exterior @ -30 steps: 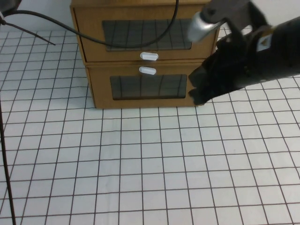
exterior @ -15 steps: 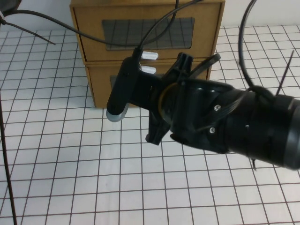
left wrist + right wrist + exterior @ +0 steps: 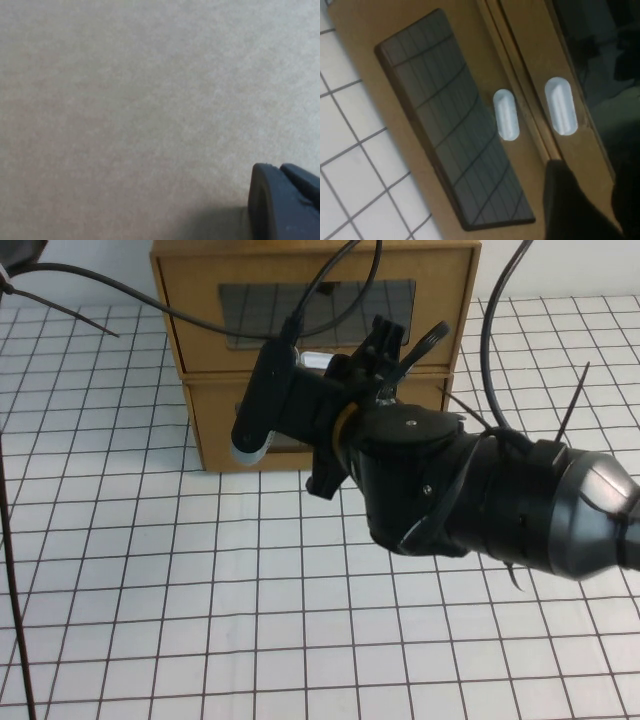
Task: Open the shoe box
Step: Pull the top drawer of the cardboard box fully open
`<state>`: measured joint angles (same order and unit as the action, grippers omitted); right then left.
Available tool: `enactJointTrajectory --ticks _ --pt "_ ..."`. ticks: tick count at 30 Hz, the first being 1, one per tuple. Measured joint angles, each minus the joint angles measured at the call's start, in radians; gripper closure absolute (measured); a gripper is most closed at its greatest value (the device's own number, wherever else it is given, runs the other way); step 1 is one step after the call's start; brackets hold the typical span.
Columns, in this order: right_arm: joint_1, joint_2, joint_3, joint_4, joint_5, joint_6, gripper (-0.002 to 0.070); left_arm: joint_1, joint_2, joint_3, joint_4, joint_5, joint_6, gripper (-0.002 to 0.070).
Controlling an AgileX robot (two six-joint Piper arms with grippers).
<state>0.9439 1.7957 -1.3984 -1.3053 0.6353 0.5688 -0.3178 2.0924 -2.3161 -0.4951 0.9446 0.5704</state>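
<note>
- A second ago the right arm [image 3: 470, 500] reached in by the right end of the shoe box [image 3: 200, 310]. It has since swung across and now hangs in front of the box's middle and right.
- Over the last half second it has pushed closer to the box.
- The lower drawer front [image 3: 212, 430] was in plain sight before; now only its left strip shows from above.
- The lower white handle [image 3: 506, 115] has gone behind the arm in the high view, but the upper white handle [image 3: 318, 360] is still mostly in view.
- The right gripper [image 3: 580, 205] has left the lower drawer's right edge and now faces both handles.
</note>
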Motion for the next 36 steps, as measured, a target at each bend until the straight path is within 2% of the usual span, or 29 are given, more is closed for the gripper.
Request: enactJointTrajectory --ticks 15,28,36 --pt "-0.067 0.047 -0.015 -0.093 -0.145 0.013 0.0456 0.0 0.002 -0.002 -0.002 0.02 0.0 0.068" --pt "-0.067 0.18 -0.146 -0.152 -0.124 0.014 0.0454 0.0 0.002 -0.004 -0.006 0.025 0.0 0.068" --pt "-0.097 0.215 -0.157 -0.161 -0.115 0.014 0.0454 0.0 0.002 -0.004 -0.006 0.025 0.0 0.068"
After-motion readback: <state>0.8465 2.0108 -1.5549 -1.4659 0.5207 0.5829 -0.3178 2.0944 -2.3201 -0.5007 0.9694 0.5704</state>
